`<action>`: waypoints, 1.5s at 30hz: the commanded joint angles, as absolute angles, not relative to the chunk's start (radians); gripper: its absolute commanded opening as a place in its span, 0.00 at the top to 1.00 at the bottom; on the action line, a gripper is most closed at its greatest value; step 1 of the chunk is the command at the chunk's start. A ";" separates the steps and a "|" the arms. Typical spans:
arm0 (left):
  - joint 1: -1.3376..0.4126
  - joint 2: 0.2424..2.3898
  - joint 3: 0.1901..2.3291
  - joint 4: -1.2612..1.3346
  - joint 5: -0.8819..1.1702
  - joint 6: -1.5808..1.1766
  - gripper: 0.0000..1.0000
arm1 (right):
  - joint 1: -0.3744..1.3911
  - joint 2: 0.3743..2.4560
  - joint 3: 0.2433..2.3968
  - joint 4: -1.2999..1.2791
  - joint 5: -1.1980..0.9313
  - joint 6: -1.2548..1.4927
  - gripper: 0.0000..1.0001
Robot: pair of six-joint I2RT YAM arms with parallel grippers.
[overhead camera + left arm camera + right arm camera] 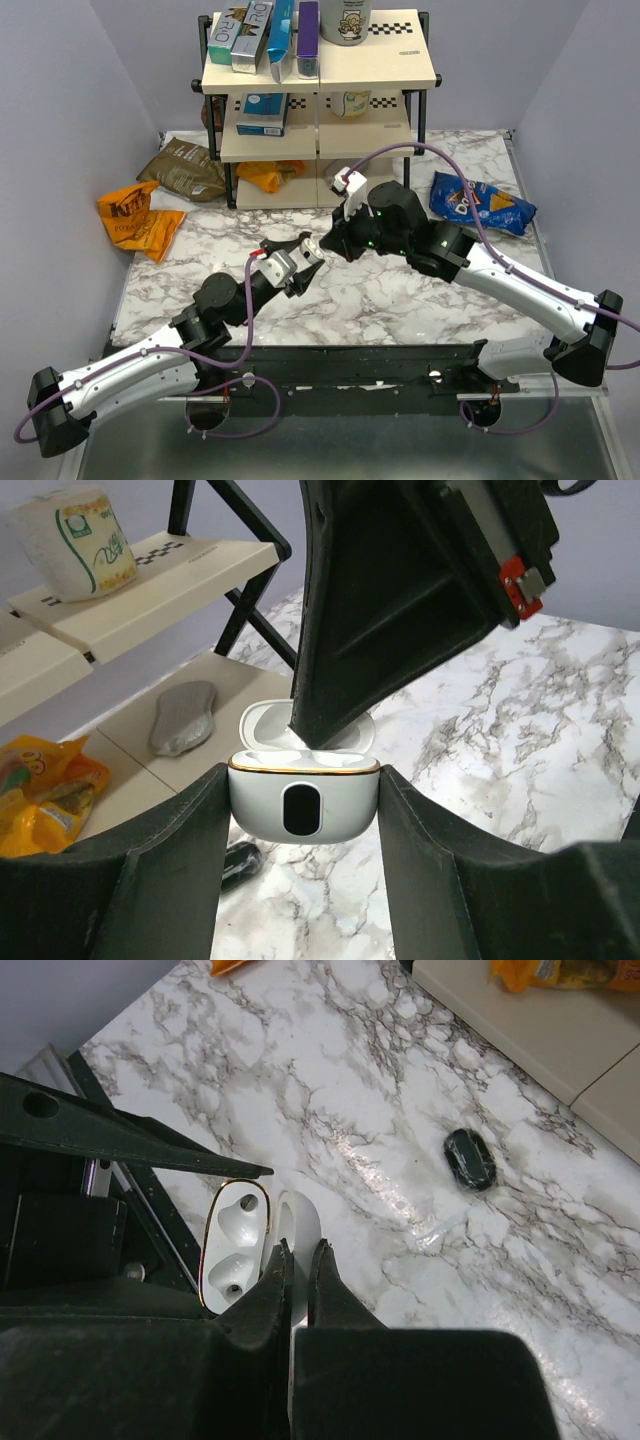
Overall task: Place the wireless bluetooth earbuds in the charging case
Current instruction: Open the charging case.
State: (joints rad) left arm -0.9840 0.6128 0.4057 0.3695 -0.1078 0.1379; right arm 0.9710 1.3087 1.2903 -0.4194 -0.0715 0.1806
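Observation:
The charging case (305,805) shows pale with a gold rim and a black oval on its front. It is open, and my left gripper (300,776) is opening around its body, above the table. In the right wrist view its two wells (232,1245) are empty. My right gripper (302,1247) is shut on the raised lid (300,1218); it fills the top of the left wrist view (400,600). A black rounded object lies on the marble beyond the case, also in the left wrist view (240,863). The earbuds are out of view. Both grippers meet mid-table (318,255).
A shelf rack (320,100) with boxes stands at the back. An orange bag (135,215) and a brown bag (185,170) lie at the left, a blue chip bag (480,205) at the right. A grey pouch (183,715) lies on the lowest shelf.

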 commanded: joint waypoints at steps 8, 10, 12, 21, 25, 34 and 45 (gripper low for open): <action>-0.986 0.660 0.523 0.221 -0.081 0.006 0.01 | 0.983 1.194 1.347 -0.511 -0.095 0.011 0.99; -0.986 0.658 0.534 0.203 -0.060 0.005 0.01 | 0.985 1.169 1.345 -0.514 -0.086 -0.032 0.99; -0.983 0.635 0.546 0.184 -0.013 0.009 0.01 | 0.985 1.144 1.307 -0.473 -0.065 -0.054 0.99; -0.746 0.702 0.641 0.167 0.646 -0.240 0.01 | 0.985 0.913 1.092 -0.264 -0.090 -0.252 0.99; -0.643 0.848 0.716 0.286 0.932 -0.431 0.01 | 0.985 0.910 1.106 -0.294 -0.155 -0.268 0.99; -0.641 0.870 0.689 0.429 0.908 -0.420 0.01 | 0.988 0.928 1.106 -0.341 -0.253 -0.262 0.99; -0.649 0.925 0.700 0.396 0.980 -0.373 0.28 | 0.991 0.989 1.146 -0.336 -0.271 -0.261 0.99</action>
State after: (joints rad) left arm -0.6472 0.9150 0.6964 0.4007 0.9314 -0.4107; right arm 0.9829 0.9722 1.1061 -0.3378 -0.2329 -0.2554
